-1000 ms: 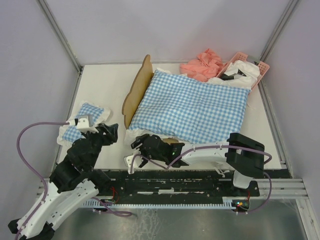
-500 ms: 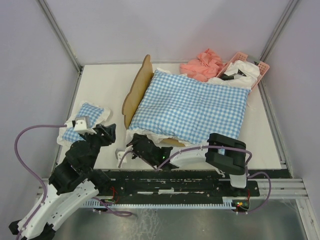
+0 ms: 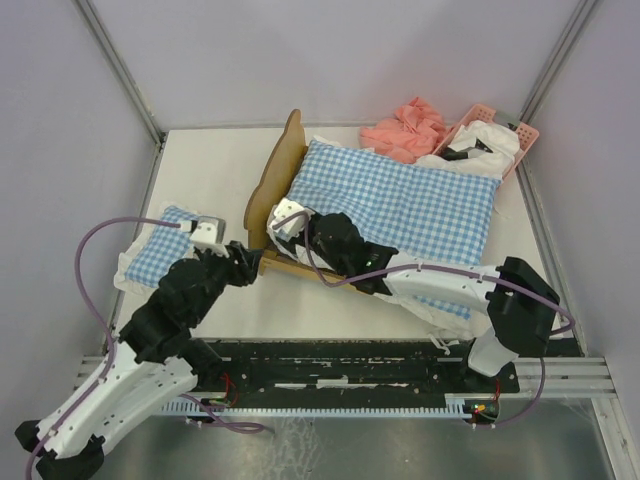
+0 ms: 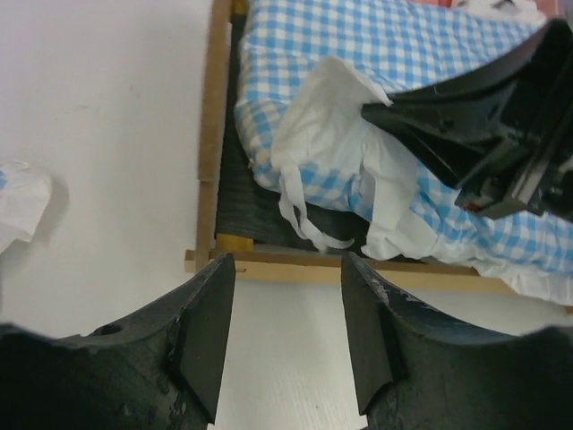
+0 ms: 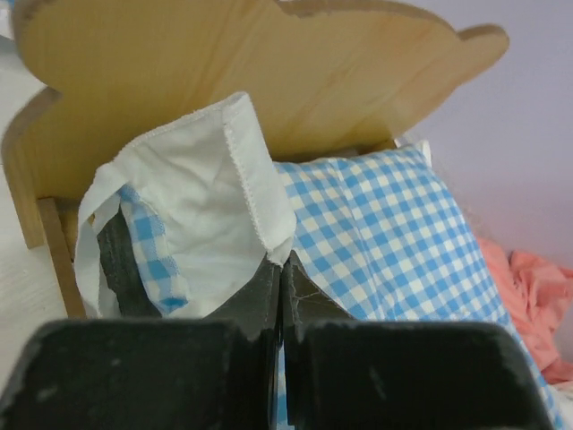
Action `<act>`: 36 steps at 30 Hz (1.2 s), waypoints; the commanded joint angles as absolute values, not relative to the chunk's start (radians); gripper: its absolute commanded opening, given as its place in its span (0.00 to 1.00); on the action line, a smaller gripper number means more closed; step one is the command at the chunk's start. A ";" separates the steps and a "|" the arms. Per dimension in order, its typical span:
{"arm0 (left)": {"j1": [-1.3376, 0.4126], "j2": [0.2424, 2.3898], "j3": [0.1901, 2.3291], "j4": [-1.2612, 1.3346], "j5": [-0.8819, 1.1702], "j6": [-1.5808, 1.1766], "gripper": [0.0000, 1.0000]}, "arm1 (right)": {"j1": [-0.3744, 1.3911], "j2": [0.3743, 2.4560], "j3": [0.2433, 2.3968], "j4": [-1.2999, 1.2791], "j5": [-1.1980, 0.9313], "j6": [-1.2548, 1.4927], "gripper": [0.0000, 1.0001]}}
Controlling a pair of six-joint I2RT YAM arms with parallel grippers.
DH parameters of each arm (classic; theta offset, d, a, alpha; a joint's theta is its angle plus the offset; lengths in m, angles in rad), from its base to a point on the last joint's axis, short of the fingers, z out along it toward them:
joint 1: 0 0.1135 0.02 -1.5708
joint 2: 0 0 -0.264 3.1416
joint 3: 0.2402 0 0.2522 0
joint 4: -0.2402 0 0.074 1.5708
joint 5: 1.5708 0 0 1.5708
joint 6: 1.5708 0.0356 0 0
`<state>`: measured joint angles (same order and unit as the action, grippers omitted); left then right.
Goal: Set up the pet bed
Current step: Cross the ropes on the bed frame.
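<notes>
The pet bed (image 3: 272, 178) is a light-wood frame with a wavy headboard (image 5: 224, 63), lying in the middle of the table. A blue-and-white checked cushion (image 3: 410, 205) covers its base. My right gripper (image 3: 289, 224) reaches over the cushion's near left corner, just in front of the headboard. In the right wrist view its jaws (image 5: 282, 269) are shut on the cushion's white frill (image 5: 201, 197), which stands lifted. My left gripper (image 4: 286, 305) is open over bare table, just short of the bed's near side rail (image 4: 358, 267), with nothing between its fingers (image 4: 204, 331).
A small checked pillow (image 3: 152, 258) lies at the table's left edge beside the left arm. A pink basket (image 3: 492, 135) with white cloth and a loose pink cloth (image 3: 405, 128) sit at the back right. Grey walls close in both sides.
My right gripper shut on the cushion's near left frill and carried it up toward the headboard, uncovering the near rail. The left gripper moved right toward the bed's corner.
</notes>
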<state>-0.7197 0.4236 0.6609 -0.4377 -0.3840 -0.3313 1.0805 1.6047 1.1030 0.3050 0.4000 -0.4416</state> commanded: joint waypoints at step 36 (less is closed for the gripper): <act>-0.718 1.144 0.784 0.081 -0.209 -0.175 0.46 | 0.730 1.450 1.016 0.308 0.126 -0.127 0.02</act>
<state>-0.7197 1.1164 0.7692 -0.0635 -0.1833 -0.2310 0.7460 1.4853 1.0229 0.2489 0.1314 -0.1509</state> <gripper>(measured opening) 0.472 0.024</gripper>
